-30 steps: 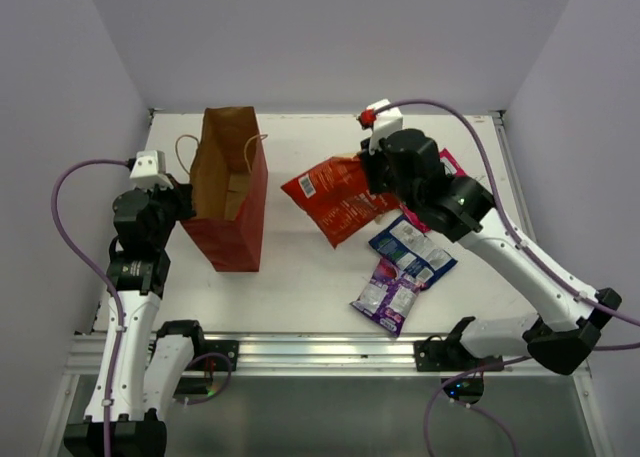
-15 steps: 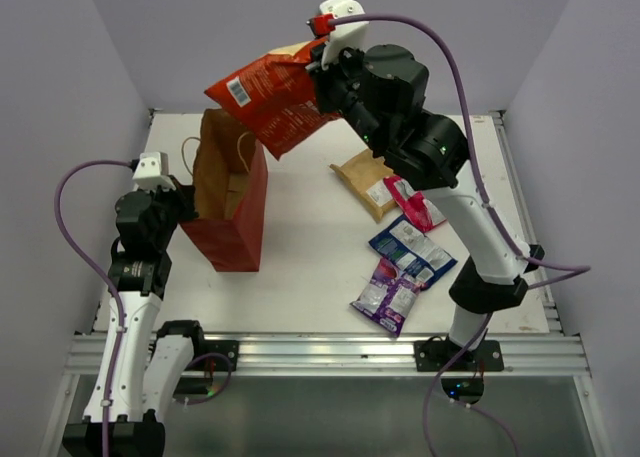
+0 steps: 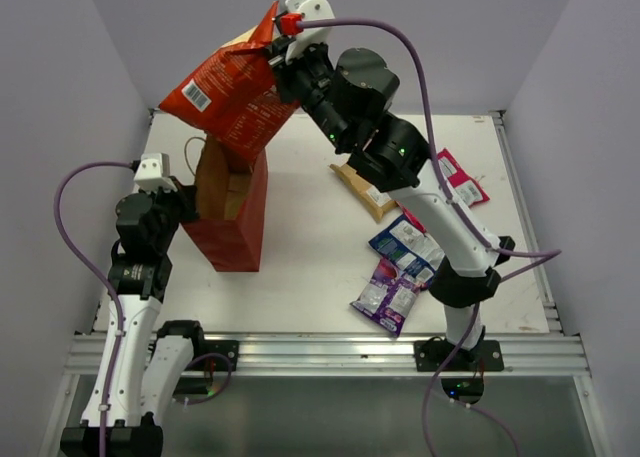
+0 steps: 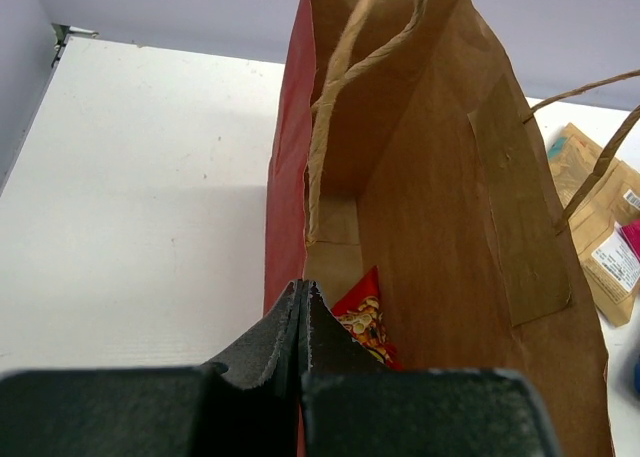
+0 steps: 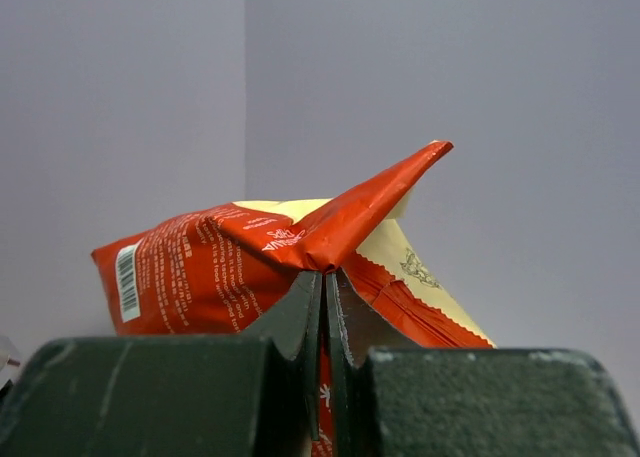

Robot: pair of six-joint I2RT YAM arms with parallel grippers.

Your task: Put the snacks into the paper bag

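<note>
Right pincer (image 3: 274, 49) is high above the tabletop (image 3: 310, 267), jaws clamped narrow on the top corner of the large orange-red packet (image 3: 225, 92). From the right wrist view that pincer (image 5: 325, 277) bites the folded seam and the orange-red packet (image 5: 200, 277) bulges out toward 9 o'clock, barcode showing. From above, the packet hangs in the air over the far end of the paper bag (image 3: 235, 227), overlapping its mouth at the bag's 12 o'clock.

The bag stands upright at 9 o'clock on the tabletop, mouth open, red outside and brown inside. Left pincer (image 3: 186, 203) sits at the bag's 9 o'clock wall. In the left wrist view the left pincer (image 4: 303, 289) has its jaws pressed tight together right on the rim of the paper bag (image 4: 440, 177), pinching the paper. Down at the bottom of the bag lies a small red packet (image 4: 362, 312).

Over on the 3 o'clock side, four packets lie flat: the tan-brown packet (image 3: 358, 189) nearest the centre, the pink-magenta packet (image 3: 458, 180) beyond it toward 3 o'clock, the blue-white packet (image 3: 408, 245) below them toward 5 o'clock, and the purple-silver packet (image 3: 385, 299) touching the blue-white one at the near edge.
</note>
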